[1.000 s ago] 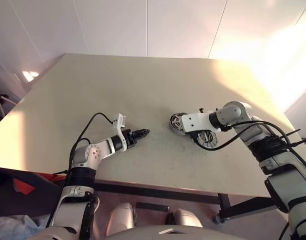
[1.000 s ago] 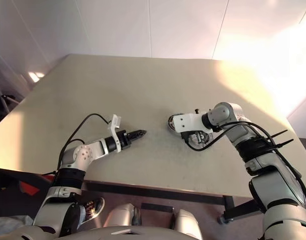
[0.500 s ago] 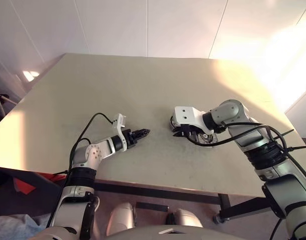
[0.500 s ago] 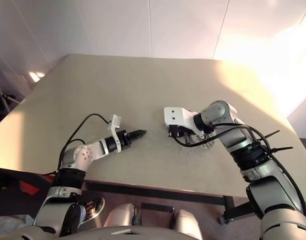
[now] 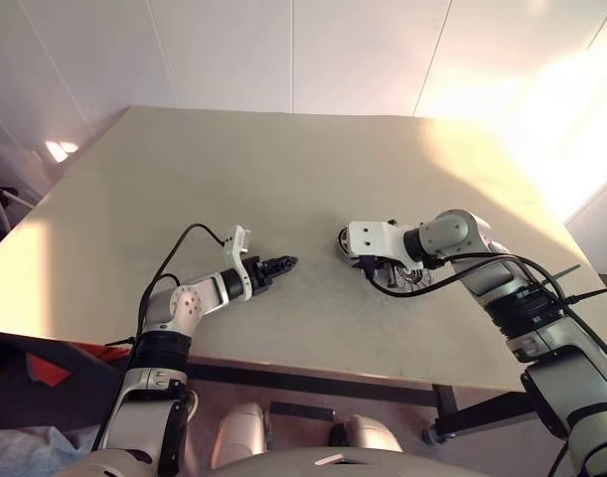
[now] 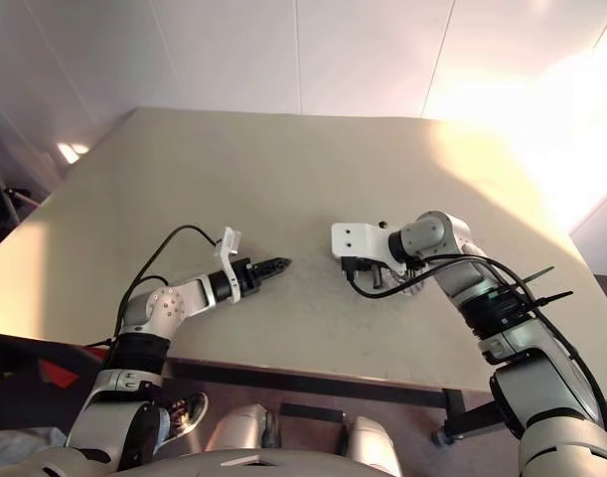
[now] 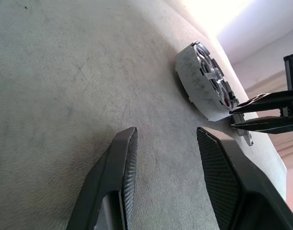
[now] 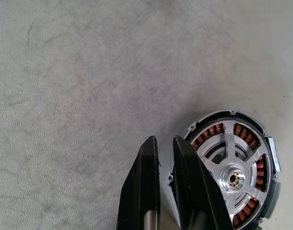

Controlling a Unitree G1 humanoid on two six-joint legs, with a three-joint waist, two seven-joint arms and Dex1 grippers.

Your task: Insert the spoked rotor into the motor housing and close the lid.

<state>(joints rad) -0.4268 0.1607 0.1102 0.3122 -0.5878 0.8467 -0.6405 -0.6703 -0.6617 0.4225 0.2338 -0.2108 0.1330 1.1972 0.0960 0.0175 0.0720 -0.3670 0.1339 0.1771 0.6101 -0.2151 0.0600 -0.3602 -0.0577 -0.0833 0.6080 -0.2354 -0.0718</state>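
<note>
Left gripper (image 5: 283, 264) sits nearest, low over the front of the table (image 5: 283, 169), left of centre, pointing toward the right arm. Its fingers (image 7: 122, 163) stand well apart with bare tabletop between them, nothing held. A black cable (image 5: 179, 248) loops up off that forearm. Further in and right of centre, the right gripper (image 8: 163, 139) angles down at the table, with the white block on its wrist (image 5: 368, 238) above it. Its two fingers are drawn almost together with only a thin slit between the tips. One finger overlaps the rim of the motor housing (image 8: 218, 165). Can't tell whether the slit pinches that rim or just hangs over it. The housing lies flat on the table under the right wrist. It shows coppery windings in a ring, silvery spokes across them and a small bright hub in the middle. From the left wrist view the housing (image 7: 196, 81) shows a pale grey outer wall, with the right gripper's thin black fingers at its far edge. Another dark round part (image 5: 407, 276) lies just beside it under the right arm's cables, too hidden to tell which piece it is. Past that is tabletop, sunlit at the far right, then white wall panels (image 5: 283, 50).
</note>
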